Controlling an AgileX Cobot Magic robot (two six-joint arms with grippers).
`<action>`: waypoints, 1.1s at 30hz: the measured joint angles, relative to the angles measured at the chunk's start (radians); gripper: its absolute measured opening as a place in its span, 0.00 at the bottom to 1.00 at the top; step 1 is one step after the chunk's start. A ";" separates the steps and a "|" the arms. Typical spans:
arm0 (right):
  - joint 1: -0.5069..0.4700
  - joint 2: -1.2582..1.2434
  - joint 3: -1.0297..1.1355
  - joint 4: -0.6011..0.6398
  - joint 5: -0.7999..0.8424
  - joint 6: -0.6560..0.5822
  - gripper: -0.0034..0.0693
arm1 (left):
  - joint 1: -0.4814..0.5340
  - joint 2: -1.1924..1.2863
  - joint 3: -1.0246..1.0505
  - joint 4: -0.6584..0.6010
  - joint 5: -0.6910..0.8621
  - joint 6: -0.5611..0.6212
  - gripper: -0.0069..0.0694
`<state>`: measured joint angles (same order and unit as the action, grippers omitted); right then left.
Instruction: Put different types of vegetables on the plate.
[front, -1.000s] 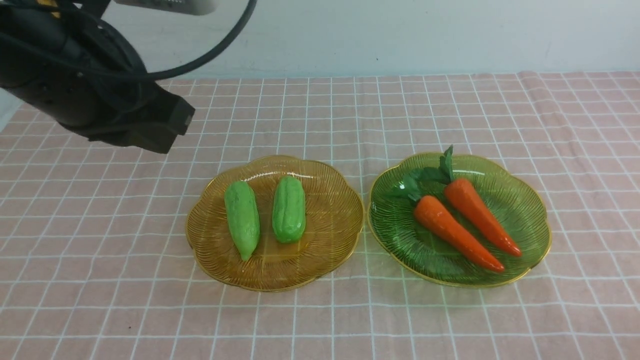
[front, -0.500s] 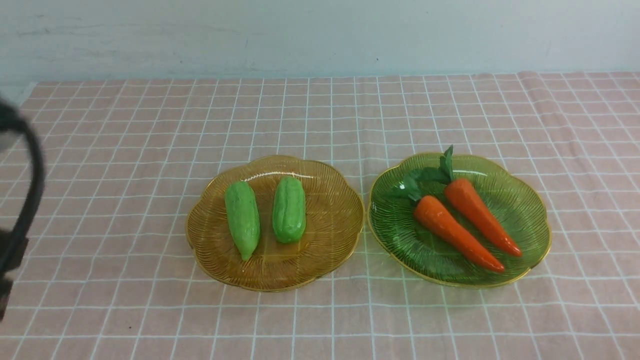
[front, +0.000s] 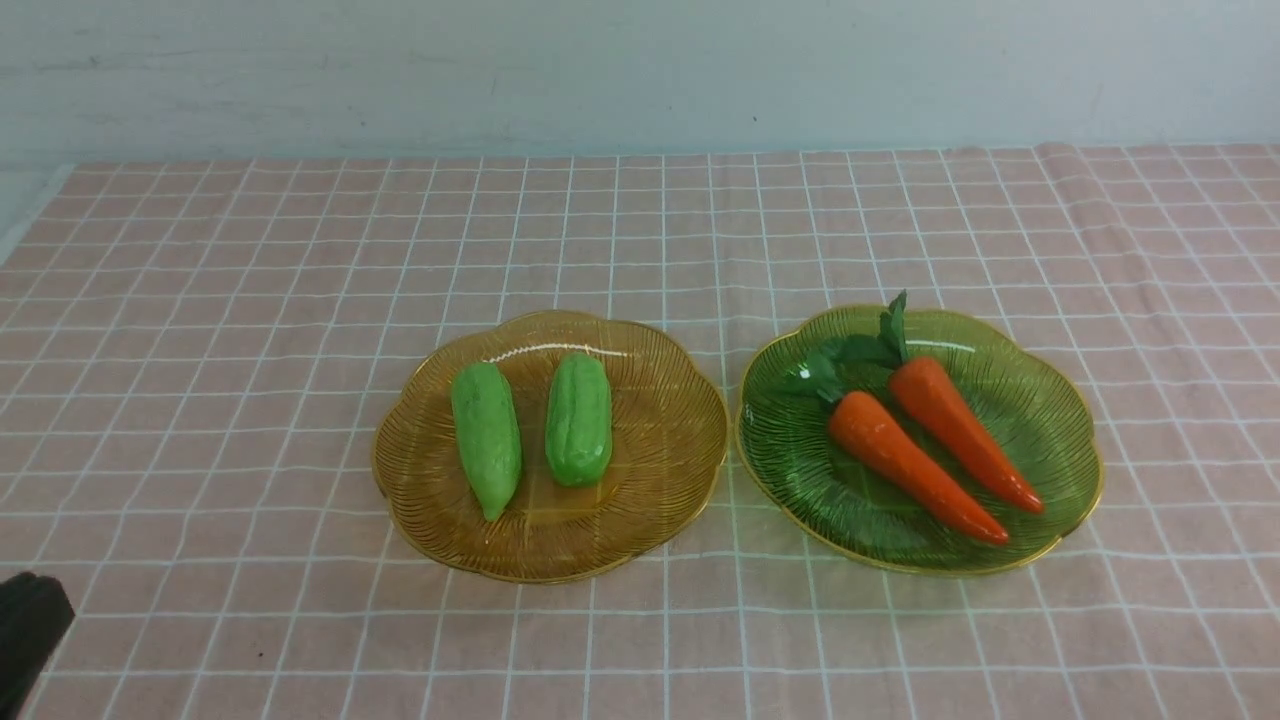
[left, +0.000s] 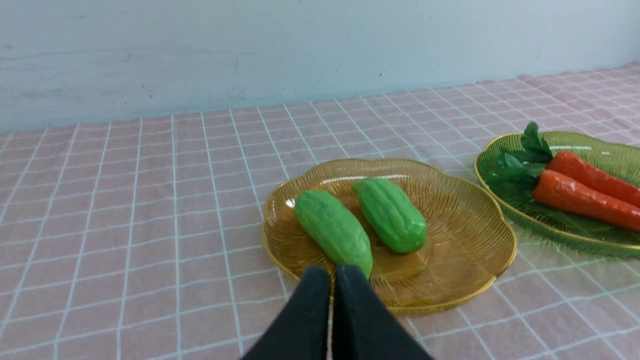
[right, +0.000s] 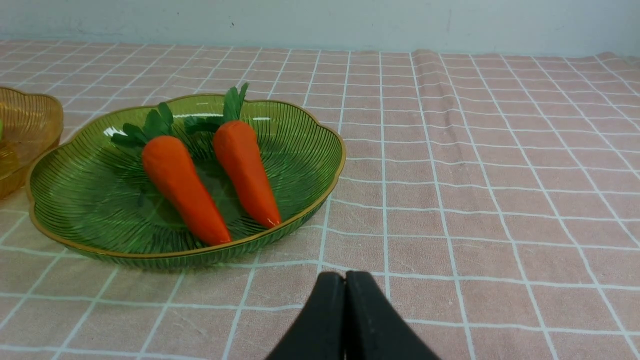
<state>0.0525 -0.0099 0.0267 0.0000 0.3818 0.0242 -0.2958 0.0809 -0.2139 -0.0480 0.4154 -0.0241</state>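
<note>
Already sorted by kind: two gourds (front: 530, 425) lie on the amber plate (front: 660, 500), two carrots (front: 930, 440) on the green plate (front: 1060, 420) at its 3 o'clock. Both pincers, left (left: 332, 275) and right (right: 345, 280), are pressed together and empty, the left still moving at the front left corner, the right out of the front view, likely because placing looks finished.

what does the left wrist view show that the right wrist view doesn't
Only the left wrist view shows the two green gourds, the left one and the right one, lying side by side in the amber plate, and the shut left gripper. Only the right wrist view shows the shut right gripper and the whole green plate with both carrot tips. Both views share the two carrots, the pink checked cloth and the pale wall; the right wrist view catches only an edge of the amber plate.
</note>
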 joint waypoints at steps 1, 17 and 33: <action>0.000 0.000 0.000 0.000 0.000 0.000 0.03 | 0.000 -0.001 0.014 0.000 0.000 0.000 0.09; 0.000 0.000 0.000 0.000 0.000 -0.001 0.03 | 0.145 -0.035 0.242 0.030 -0.198 -0.002 0.09; 0.000 0.000 0.000 0.000 0.000 -0.001 0.03 | 0.226 -0.094 0.243 0.031 -0.035 0.016 0.09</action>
<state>0.0525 -0.0099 0.0267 0.0000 0.3818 0.0233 -0.0697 -0.0127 0.0287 -0.0174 0.3805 -0.0084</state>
